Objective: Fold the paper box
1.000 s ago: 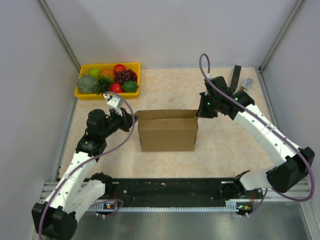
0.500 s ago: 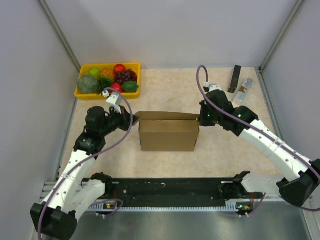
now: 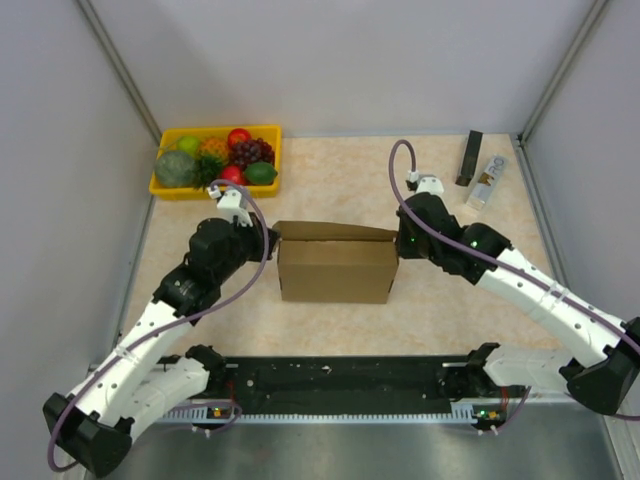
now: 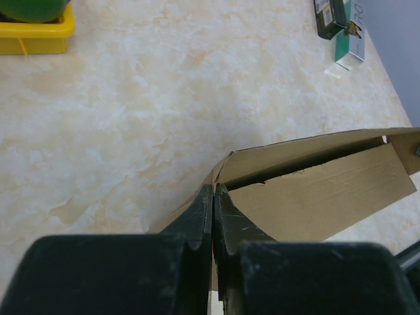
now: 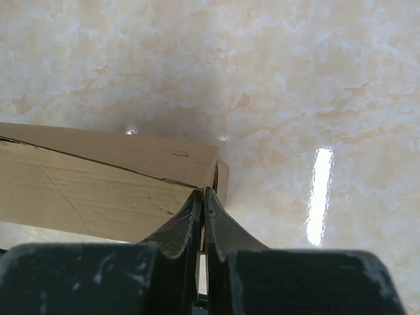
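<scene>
The paper box (image 3: 335,268) is plain brown cardboard and stands in the middle of the table. Its lid lies nearly flat over the top, with a dark slit still showing under it in the left wrist view (image 4: 315,190). My left gripper (image 3: 268,238) is at the box's back left corner, its jaws pressed together on a thin cardboard flap (image 4: 214,191). My right gripper (image 3: 398,240) is at the back right corner, shut on the cardboard edge there (image 5: 203,193). The box top also shows in the right wrist view (image 5: 85,187).
A yellow tray of fruit (image 3: 215,160) stands at the back left, its corner visible in the left wrist view (image 4: 33,36). A black bar (image 3: 472,157) and a small packet (image 3: 487,180) lie at the back right. A black rail (image 3: 340,385) runs along the near edge.
Both grippers have hardly moved at the box's back corners. The lid has hardly moved and still lies nearly flat over the box.
</scene>
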Robot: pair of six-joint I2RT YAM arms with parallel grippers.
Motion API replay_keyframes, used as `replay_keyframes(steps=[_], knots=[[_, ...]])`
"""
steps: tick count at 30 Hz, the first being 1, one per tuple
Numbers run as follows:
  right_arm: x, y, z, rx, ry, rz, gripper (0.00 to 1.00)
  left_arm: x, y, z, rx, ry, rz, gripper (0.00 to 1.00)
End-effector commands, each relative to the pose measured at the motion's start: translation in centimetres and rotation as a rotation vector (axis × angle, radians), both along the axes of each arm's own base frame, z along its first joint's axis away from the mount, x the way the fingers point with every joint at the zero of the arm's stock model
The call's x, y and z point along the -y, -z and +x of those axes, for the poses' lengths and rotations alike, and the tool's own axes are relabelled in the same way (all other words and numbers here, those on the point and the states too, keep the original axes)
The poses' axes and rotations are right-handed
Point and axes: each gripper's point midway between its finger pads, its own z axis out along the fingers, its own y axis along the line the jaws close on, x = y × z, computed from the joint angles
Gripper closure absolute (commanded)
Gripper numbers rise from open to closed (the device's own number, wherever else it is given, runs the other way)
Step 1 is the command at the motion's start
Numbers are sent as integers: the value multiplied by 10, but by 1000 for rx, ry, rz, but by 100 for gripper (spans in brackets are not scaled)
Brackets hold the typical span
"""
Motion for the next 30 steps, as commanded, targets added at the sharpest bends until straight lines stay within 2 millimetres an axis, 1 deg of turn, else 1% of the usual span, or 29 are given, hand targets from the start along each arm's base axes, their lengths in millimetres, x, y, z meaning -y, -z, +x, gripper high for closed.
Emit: replay_keyframes(steps=[1,2,5,7,9,11,13,17,22,30], knots=[[-33,1,-13,-36,-71,115,100,14,-13,-3,6,-19,-49,100],[-33,0,-13,-34,-72,118,100,16,-11,-5,4,-15,-48,100],[-34,2,-14,-44,-71,129,100,15,-2,-7,-9,-52,-48,100],[-35,3,-15,-49,-64,138,100,11,3,-5,-25,-108,-73,100],[-37,3,-15,-48,-63,143,100,14,2,-4,-22,-111,-86,100],[-38,7,-15,-53,-62,136,100,16,6,-5,-27,-112,-64,100],[-38,8,-17,-56,-62,137,100,15,12,-6,-28,-128,-47,100],[-37,9,-17,-58,-54,140,100,17,20,-12,-37,-125,-44,100],[-35,8,-18,-48,-55,137,100,12,26,-14,-21,-129,-15,100],[-35,10,-20,-43,-66,137,100,16,36,-20,5,-64,28,100]])
